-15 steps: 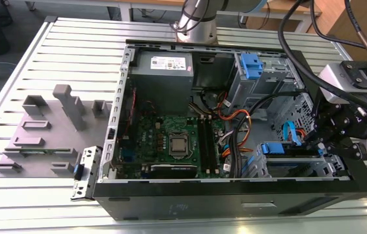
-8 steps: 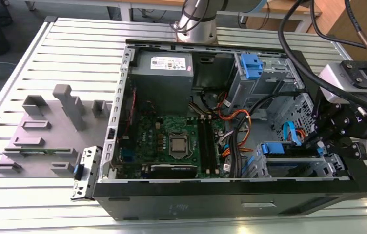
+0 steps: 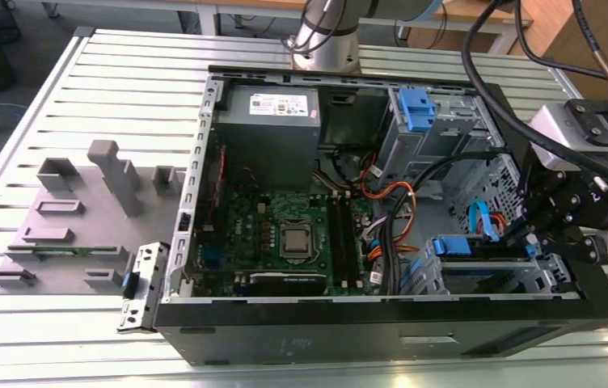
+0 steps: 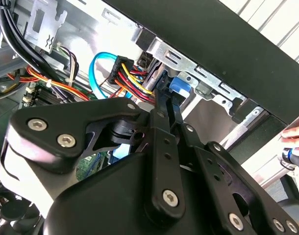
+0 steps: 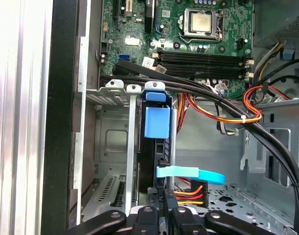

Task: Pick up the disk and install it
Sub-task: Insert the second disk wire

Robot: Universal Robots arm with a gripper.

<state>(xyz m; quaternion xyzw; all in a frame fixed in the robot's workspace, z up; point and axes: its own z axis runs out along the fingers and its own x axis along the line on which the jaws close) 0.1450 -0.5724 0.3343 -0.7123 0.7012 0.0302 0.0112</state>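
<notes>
The disk (image 5: 157, 122), dark on edge with a blue plastic carrier tab, stands upright in a slot of the metal drive cage (image 5: 110, 142) at the near corner of the open computer case (image 3: 390, 331). In the exterior view the disk (image 3: 461, 246) shows as a blue tab in that cage, at the exterior view's right. My gripper (image 5: 161, 209) sits at the disk's outer end, its two black fingers (image 4: 159, 117) close together on either side of the disk's edge. The gripper (image 3: 536, 238) reaches in over the case wall.
Black, red, yellow and orange cable bundles (image 5: 228, 112) and a light blue data cable (image 5: 188, 172) cross beside the cage. Also inside the case are the motherboard (image 3: 282, 226), a grey power supply (image 3: 272, 113) and a second blue carrier (image 3: 417, 109). A grey fixture block (image 3: 67, 234) lies outside. A person's hand (image 4: 294, 132) is beyond the case.
</notes>
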